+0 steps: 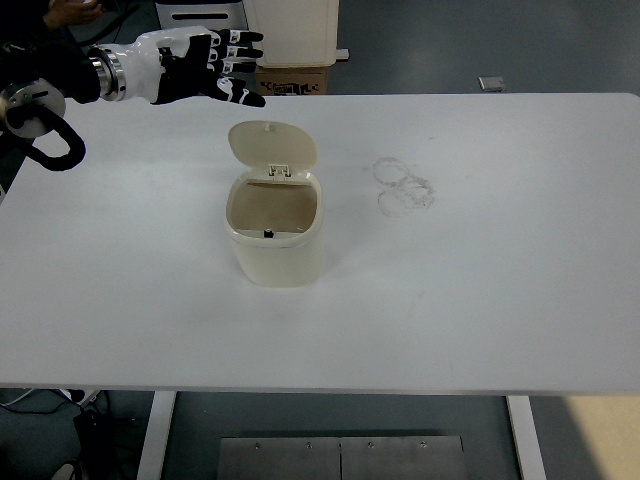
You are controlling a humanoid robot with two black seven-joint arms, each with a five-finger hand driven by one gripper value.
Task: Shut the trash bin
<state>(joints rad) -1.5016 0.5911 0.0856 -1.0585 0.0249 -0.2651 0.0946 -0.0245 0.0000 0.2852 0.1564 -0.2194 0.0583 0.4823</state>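
Observation:
A cream trash bin (274,235) stands near the middle of the white table (480,290). Its round lid (272,144) is tipped up and back on the hinge, so the inside shows. My left hand (215,68) hovers above and behind the lid, to its left, fingers spread and pointing right, holding nothing. It does not touch the lid. The right arm is out of sight.
Faint ring marks (403,186) stain the table right of the bin. Beyond the far edge stand a white container (292,30) on a cardboard box (294,79). A person's hand (68,10) shows at the top left.

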